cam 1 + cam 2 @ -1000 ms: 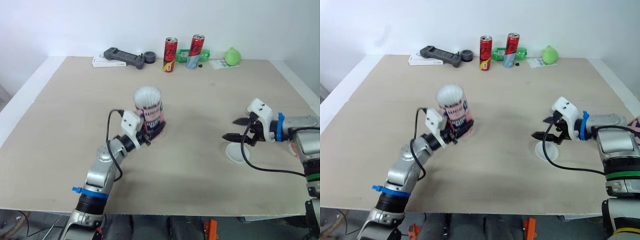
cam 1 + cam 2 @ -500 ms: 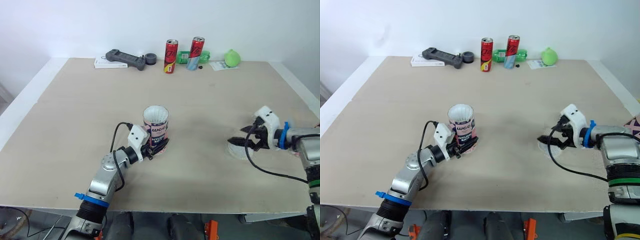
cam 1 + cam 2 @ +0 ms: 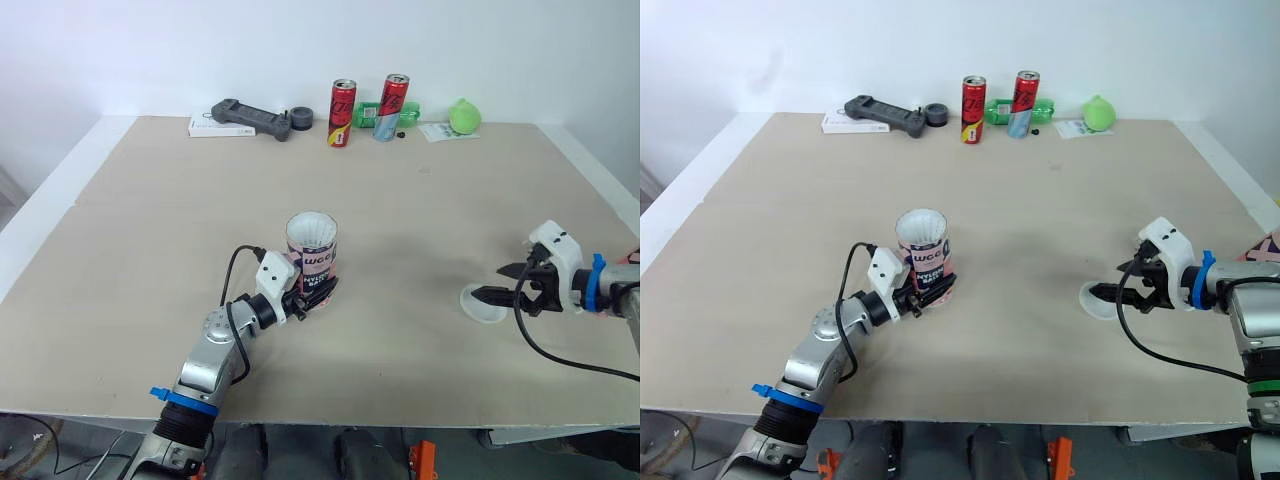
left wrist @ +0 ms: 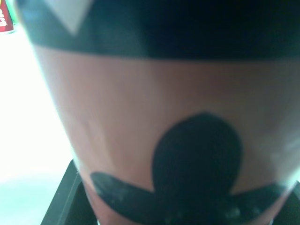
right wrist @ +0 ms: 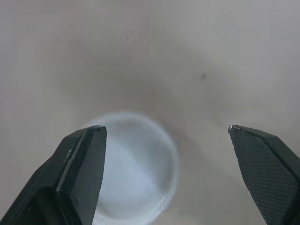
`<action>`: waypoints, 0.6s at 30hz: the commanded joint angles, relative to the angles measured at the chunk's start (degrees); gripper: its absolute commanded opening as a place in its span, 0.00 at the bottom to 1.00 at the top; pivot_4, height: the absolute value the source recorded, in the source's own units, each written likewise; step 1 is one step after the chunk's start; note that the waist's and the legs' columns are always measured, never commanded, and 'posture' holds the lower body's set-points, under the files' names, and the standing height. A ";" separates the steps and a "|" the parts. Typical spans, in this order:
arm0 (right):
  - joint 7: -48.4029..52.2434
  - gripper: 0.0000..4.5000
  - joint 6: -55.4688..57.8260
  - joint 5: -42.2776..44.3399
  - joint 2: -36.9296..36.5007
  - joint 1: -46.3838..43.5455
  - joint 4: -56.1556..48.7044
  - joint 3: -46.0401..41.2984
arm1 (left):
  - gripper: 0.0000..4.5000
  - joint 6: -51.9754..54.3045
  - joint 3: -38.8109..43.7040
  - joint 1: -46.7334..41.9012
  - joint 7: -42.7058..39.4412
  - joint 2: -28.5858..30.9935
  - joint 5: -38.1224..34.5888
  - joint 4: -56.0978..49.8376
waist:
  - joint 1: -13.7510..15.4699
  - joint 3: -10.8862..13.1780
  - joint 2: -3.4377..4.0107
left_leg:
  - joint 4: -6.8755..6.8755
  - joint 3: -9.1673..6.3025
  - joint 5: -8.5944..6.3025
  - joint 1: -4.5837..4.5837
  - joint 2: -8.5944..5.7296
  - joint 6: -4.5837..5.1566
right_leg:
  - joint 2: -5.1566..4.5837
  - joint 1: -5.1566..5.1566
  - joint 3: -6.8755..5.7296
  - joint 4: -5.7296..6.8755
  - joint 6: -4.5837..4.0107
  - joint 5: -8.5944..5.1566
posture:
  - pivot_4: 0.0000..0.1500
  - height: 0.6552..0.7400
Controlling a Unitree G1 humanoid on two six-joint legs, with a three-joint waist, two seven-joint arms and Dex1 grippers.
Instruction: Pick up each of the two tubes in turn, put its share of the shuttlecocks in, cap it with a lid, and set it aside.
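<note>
A short pink and black tube stands upright on the table, white shuttlecock feathers showing at its open top. My left gripper is shut on the tube's base, and the tube's pink wall looms close in the left wrist view. A white round lid lies flat on the table at the right. My right gripper hovers just right of the lid, fingers spread wide open. In the right wrist view the lid lies between the black fingertips.
Along the far edge stand two red cans, a green bottle, a green ball, a black controller on a white box and a black roll of tape. The table's right edge runs close to my right arm.
The left gripper lowered the tube to the table and tipped it upright, then held still. The right gripper dipped onto the lid, then drew back to the right, still open.
</note>
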 commanded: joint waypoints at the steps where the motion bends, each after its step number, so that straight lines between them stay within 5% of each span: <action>1: -0.74 0.87 -2.49 -1.98 0.29 0.70 0.79 1.59 | 0.54 -0.69 -0.31 -0.31 -0.23 -0.16 -0.15 -0.32 | 0.00 0.00 0.00 | 0.01 0.00 0.00 0.00 0.00 0.00 | 0.00 0.00 0.00 0.00 0.00 0.00 | 1.00 1.00; 9: 0.86 0.04 -5.54 -2.83 0.73 0.55 3.13 3.13 | 0.54 -0.47 -0.11 -0.32 -0.07 0.00 -0.06 -0.67 | -0.02 -0.03 -0.06 | 0.10 -0.01 0.00 0.02 0.01 0.00 | 0.00 0.07 -0.01 0.00 0.03 0.02 | 1.00 1.00; 18: 6.39 0.01 -3.89 5.56 -0.36 -3.59 -11.48 -1.51 | 0.54 -0.25 0.20 -0.78 -0.55 0.60 -0.19 -0.22 | -0.13 -0.04 0.04 | 0.04 0.00 0.00 0.01 0.01 0.00 | 0.00 0.01 0.00 0.00 0.01 0.02 | 1.00 1.00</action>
